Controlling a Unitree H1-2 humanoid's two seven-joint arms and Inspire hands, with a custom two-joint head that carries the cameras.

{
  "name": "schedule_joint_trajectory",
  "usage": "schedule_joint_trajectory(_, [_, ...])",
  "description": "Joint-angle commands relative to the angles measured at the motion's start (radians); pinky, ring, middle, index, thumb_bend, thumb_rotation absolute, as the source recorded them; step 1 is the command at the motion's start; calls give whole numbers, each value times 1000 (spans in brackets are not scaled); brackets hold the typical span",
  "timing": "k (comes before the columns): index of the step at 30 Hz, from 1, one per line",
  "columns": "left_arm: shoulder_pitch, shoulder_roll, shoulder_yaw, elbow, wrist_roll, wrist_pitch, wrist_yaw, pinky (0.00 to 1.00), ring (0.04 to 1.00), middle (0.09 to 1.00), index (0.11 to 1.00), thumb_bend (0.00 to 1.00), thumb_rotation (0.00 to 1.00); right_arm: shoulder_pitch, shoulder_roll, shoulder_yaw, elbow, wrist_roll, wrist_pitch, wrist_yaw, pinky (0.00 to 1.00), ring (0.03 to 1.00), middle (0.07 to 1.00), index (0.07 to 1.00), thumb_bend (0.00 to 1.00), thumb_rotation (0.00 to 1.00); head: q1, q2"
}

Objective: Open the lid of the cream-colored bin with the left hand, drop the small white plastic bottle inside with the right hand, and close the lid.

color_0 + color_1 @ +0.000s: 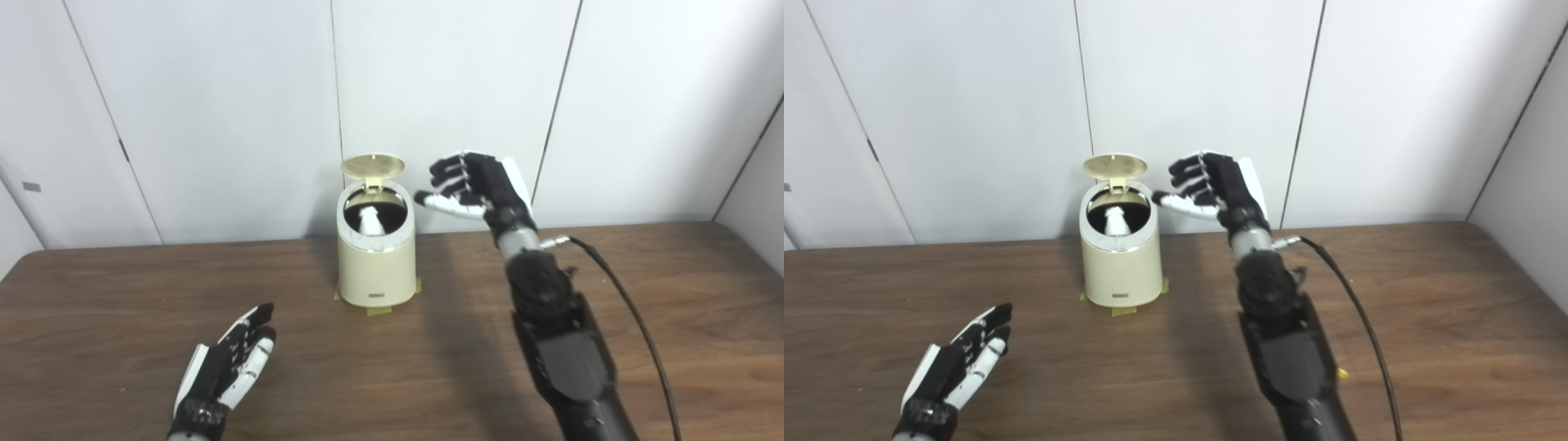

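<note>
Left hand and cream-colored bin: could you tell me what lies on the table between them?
Nothing: in both eye views only bare wooden table separates the open left hand from the bin, whose lid stands up.

The bin (376,257) stands on the table (122,318). Bottle (370,221) sits inside it; lid (373,165) stands up behind its opening. My right hand (478,187) hovers right of the bin; my left hand (223,367) lies before it, leftward.

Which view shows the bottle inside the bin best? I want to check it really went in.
Either eye view: the bottle is plain to see there, standing out white against the dark inside of the bin below the raised lid. The right eye view shows the same bottle, about as large as in the left.
</note>
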Motion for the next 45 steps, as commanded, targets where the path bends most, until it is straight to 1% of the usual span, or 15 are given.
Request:
schedule_joint_trajectory(1, [-66,-3,4,-9,-2,-2,15,891,918,908,906,366,660,13,-21,-3,-43,7,-31,8,441,450,494,499,521,0,0,0])
schedule_joint_trajectory(3, [-93,-8,6,7,-6,6,16,896,918,905,906,363,671,51,-34,-6,-63,20,-43,17,420,439,497,511,520,0,3,-3])
schedule_joint_trajectory(5, [-126,-12,6,24,-13,10,15,845,887,904,909,384,708,99,-48,-10,-97,29,-36,29,430,513,488,507,523,10,5,-6])
schedule_joint_trajectory(7, [-160,-20,9,34,-23,22,14,856,879,900,907,395,738,138,-61,-13,-127,34,-27,38,511,585,602,499,512,134,3,-5])
schedule_joint_trajectory(9, [-193,-26,12,46,-30,30,18,862,875,896,904,399,736,173,-74,-13,-158,38,-8,56,567,629,645,499,508,164,3,-7])
schedule_joint_trajectory(10, [-209,-31,15,55,-37,31,20,854,870,895,902,402,732,190,-79,-15,-176,43,6,66,629,690,703,632,594,415,4,-8])
schedule_joint_trajectory(11, [-227,-37,19,64,-45,33,22,850,870,896,902,405,729,208,-81,-19,-193,56,16,78,658,731,743,694,632,526,3,-8])
schedule_joint_trajectory(13, [-260,-48,27,81,-60,41,24,834,870,898,900,408,715,243,-82,-32,-215,101,15,101,714,818,837,802,672,676,4,-8])
schedule_joint_trajectory(17, [-324,-50,30,124,-66,46,20,826,875,900,904,394,729,314,-81,-58,-231,186,-35,134,792,899,947,926,623,797,7,-10])
schedule_joint_trajectory(19, [-351,-52,37,152,-81,36,18,839,882,903,900,401,739,341,-78,-69,-230,221,-61,143,866,943,980,957,612,864,8,-12])
schedule_joint_trajectory(22, [-396,-50,45,189,-101,26,12,864,896,911,903,450,755,388,-54,-92,-227,259,-100,125,882,949,977,949,658,935,12,-17])
schedule_joint_trajectory(26, [-443,-52,51,217,-108,30,22,871,900,912,896,499,749,443,-40,-104,-241,272,-121,113,878,938,954,932,736,984,22,-24])
schedule_joint_trajectory(32, [-525,-33,53,268,-104,40,28,877,904,916,911,485,794,504,-34,-125,-234,297,-169,105,891,933,941,921,675,998,40,-27])
schedule_joint_trajectory(37, [-600,-19,45,319,-97,34,33,847,893,904,888,457,771,523,-33,-140,-201,311,-232,102,894,936,941,932,636,1000,68,-40])
schedule_joint_trajectory(45, [-724,24,-16,414,-47,-3,19,850,894,902,883,469,818,538,-18,-142,-193,336,-257,100,867,916,927,927,641,1000,79,-45])
